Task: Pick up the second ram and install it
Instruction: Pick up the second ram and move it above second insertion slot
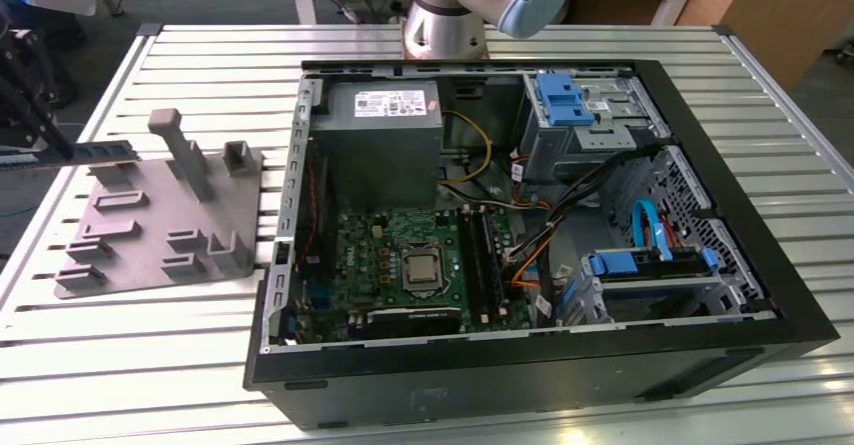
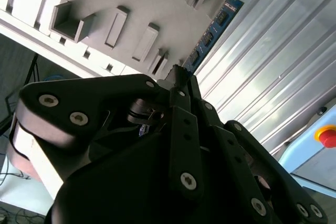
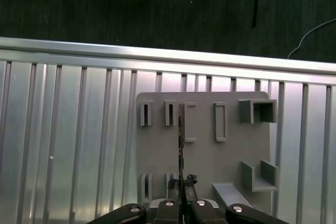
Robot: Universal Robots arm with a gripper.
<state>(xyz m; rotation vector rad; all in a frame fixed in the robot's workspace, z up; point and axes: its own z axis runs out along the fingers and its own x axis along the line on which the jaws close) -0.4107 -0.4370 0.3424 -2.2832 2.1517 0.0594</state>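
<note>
My gripper [image 1: 59, 149] is at the exterior view's far left, above the edge of the grey fixture plate [image 1: 150, 215]. It is shut on the second ram [image 1: 104, 152], which sticks out level from the fingertips toward the computer case. In the second wrist view the ram [image 2: 211, 31] shows as a blue board with dark chips, clamped near its middle by the black fingers [image 2: 184, 124]. The first wrist view shows it edge-on as a thin line [image 3: 181, 140] over the plate [image 3: 210, 156]. The black motherboard slots [image 1: 478, 255] lie inside the open case, far from the gripper.
The open black computer case [image 1: 747, 295] fills the middle of the slatted metal table [image 1: 200, 55]. Inside are a power supply [image 1: 387, 115], loose cables and blue drive brackets [image 1: 561, 100]. Raised grey holders [image 1: 180, 150] stand on the fixture plate. The arm's base [image 1: 447, 25] is behind the case.
</note>
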